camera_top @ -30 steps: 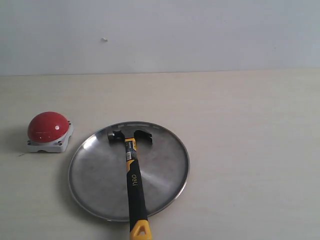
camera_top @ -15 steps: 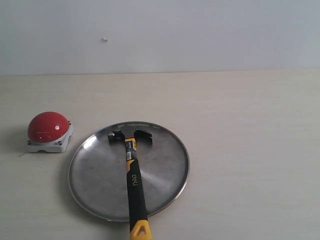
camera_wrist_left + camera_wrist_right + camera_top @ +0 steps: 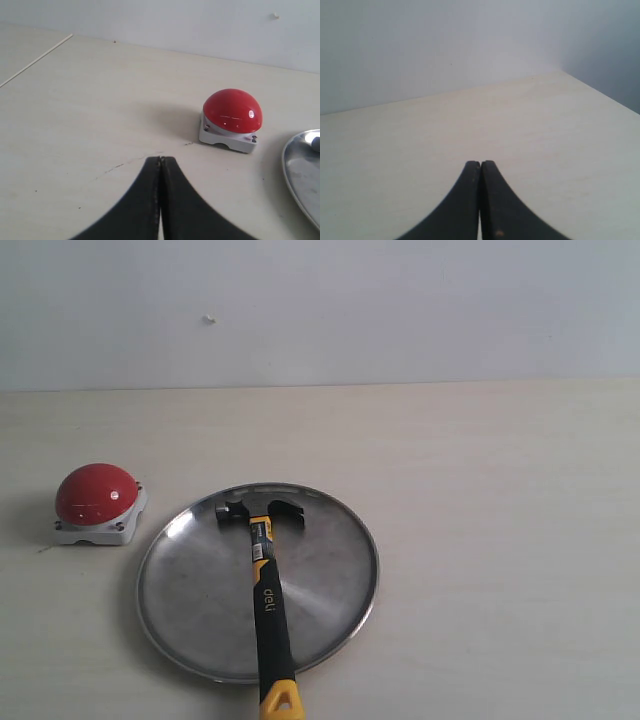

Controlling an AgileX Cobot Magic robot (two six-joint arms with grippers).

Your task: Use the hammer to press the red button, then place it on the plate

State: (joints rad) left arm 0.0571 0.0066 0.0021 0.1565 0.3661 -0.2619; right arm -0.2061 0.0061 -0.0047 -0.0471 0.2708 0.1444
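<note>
Your left gripper and right gripper sit pinched together, empty. The hammer lies on the plate, handle pointing six o'clock; left looks nearer.

Both pincers closed, empty.

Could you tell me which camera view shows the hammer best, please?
The exterior view: the hammer lies across the plate, visible from head to yellow end. The left wrist view catches only a sliver of its head; the right wrist view none.
</note>
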